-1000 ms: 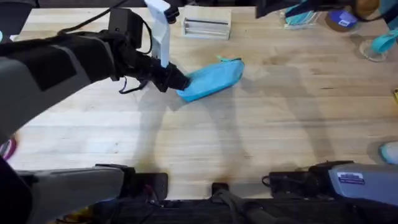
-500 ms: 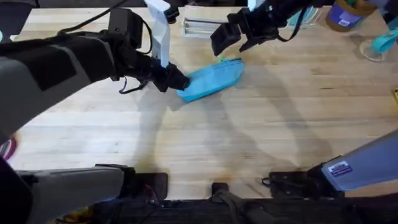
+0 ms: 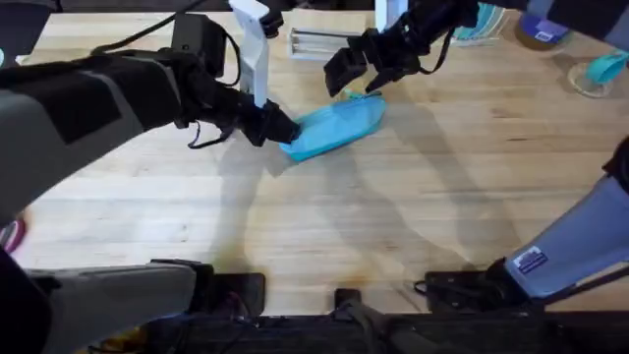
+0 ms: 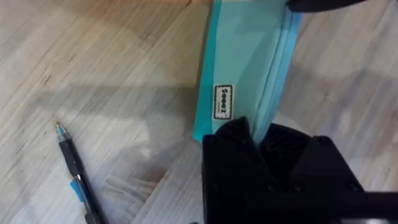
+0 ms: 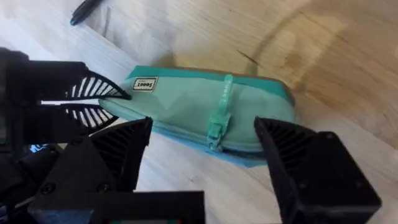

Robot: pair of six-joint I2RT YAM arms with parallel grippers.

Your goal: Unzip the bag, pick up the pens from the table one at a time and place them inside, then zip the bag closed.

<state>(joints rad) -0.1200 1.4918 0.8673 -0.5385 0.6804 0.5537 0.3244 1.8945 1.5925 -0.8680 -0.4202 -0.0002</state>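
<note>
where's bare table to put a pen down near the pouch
The widest bare table lies between the pouch and the arm bases, and to the pouch's right. It is crowded at the pouch itself: the left gripper is clamped on its near-left end, and the right gripper hovers open over its far end.

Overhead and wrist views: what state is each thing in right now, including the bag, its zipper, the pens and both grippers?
bag: flat on the table, one end pinched.
zipper pull tab: near the free end; zipper looks closed.
pen: lying on the table beside the bag, outside it.
left gripper: shut on the bag's end.
right gripper: fingers open, above the pull tab.
</note>
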